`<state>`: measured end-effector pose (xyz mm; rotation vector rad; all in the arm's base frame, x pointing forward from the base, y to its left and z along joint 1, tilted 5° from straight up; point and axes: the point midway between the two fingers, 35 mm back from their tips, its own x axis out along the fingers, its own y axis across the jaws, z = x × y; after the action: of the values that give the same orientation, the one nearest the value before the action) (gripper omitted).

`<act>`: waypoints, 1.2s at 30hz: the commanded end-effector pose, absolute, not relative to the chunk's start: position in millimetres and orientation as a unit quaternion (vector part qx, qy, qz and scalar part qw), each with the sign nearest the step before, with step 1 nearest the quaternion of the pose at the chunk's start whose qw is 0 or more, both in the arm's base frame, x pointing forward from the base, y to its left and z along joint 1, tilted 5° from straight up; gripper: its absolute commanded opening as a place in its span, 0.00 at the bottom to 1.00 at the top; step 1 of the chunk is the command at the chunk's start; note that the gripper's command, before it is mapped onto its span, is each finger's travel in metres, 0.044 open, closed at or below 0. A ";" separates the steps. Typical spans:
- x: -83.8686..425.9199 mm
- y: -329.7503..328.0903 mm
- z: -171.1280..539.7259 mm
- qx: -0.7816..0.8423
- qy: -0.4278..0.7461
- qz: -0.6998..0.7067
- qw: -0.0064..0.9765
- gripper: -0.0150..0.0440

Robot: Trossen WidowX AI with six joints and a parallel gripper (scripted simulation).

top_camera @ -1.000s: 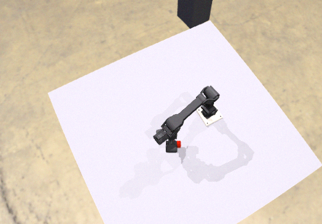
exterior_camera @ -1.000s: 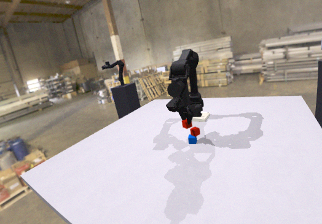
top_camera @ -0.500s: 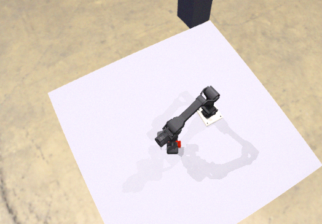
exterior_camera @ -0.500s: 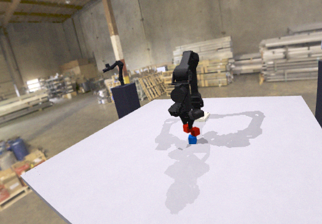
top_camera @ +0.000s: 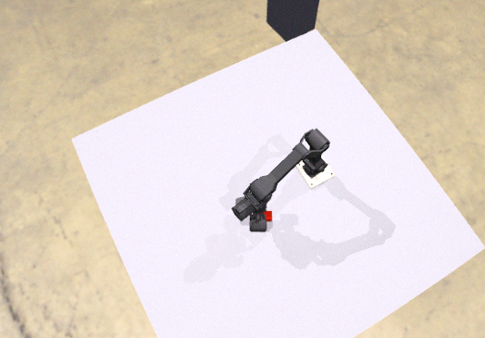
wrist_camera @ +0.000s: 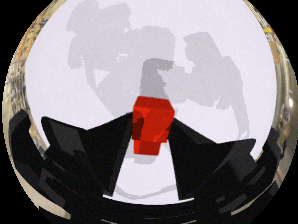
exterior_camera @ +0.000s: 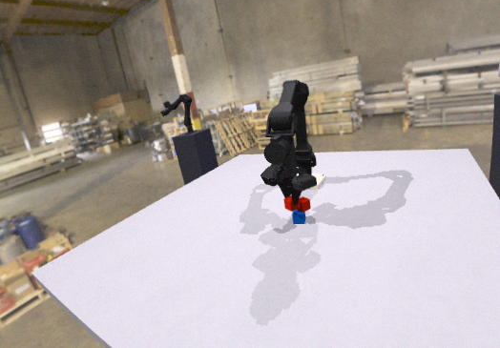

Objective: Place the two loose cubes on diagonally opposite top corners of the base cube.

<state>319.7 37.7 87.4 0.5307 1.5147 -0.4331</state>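
The blue base cube (exterior_camera: 299, 218) stands on the table; the arm hides it in the top view, and it does not show in the wrist view. One red cube (exterior_camera: 304, 205) (top_camera: 268, 216) sits on top of it, toward the right in the exterior view. My gripper (exterior_camera: 295, 199) (wrist_camera: 151, 118) points down and is shut on the other red cube (exterior_camera: 289, 204) (wrist_camera: 152, 104). This held cube is beside the placed one, at about the same height, over the left part of the base. In the wrist view it overlaps the placed cube. Any gap between them, and contact with the base, cannot be told.
The arm's white mounting plate (top_camera: 313, 183) (exterior_camera: 320, 181) is on the white table (top_camera: 162, 158) (exterior_camera: 191, 258), behind the cubes in the exterior view. A dark pillar (top_camera: 293, 6) stands beyond the table edge. Arm shadows fall around the cubes.
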 end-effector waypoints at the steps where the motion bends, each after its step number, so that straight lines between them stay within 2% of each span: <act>1: 318.0 38.3 73.8 0.246 0.679 -0.197 0.663 0.43; 32: 318.1 38.5 68.9 0.249 0.679 -0.198 0.661 0.43; 36: 318.1 38.5 68.9 0.249 0.679 -0.198 0.661 0.60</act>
<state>318.3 37.9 69.5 0.5562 1.5345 -0.4454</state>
